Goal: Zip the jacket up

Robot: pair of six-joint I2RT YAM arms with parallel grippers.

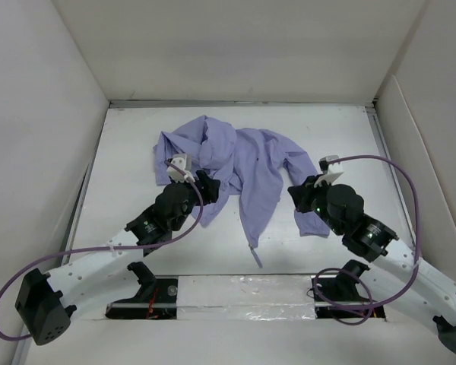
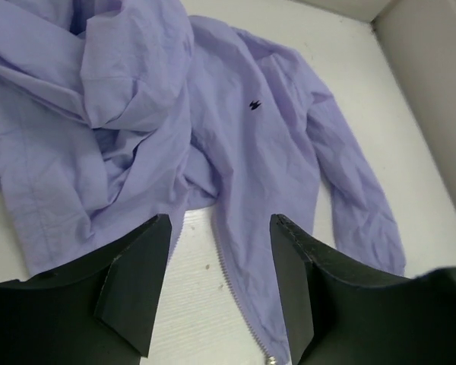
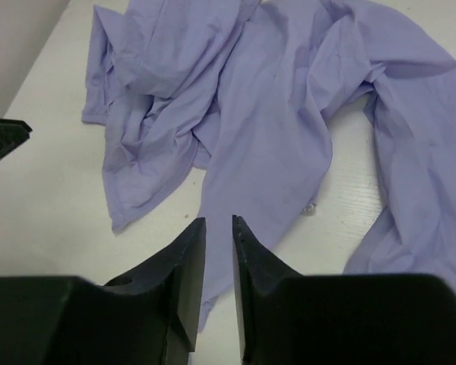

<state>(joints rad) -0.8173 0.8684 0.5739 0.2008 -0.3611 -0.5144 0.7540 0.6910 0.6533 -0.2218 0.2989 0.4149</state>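
Note:
The lavender jacket (image 1: 243, 163) lies crumpled and unzipped on the white table, its left half bunched up and a long front strip trailing toward the near edge. My left gripper (image 1: 211, 186) hovers over the bunched left half, open and empty (image 2: 220, 228). In the left wrist view a zipper-tooth edge (image 2: 229, 277) of the jacket (image 2: 251, 152) runs between the jaws, ending at a small metal piece (image 2: 272, 359). My right gripper (image 1: 295, 196) is by the right sleeve. Its jaws (image 3: 219, 228) stand nearly together above the front strip of the jacket (image 3: 273, 114), holding nothing.
White walls (image 1: 45, 114) box in the table on the left, back and right. A metal rail (image 1: 384, 144) runs along the right edge. Purple cables (image 1: 395, 171) loop from both arms. A taped strip (image 1: 243, 293) lies at the near edge between the arm bases.

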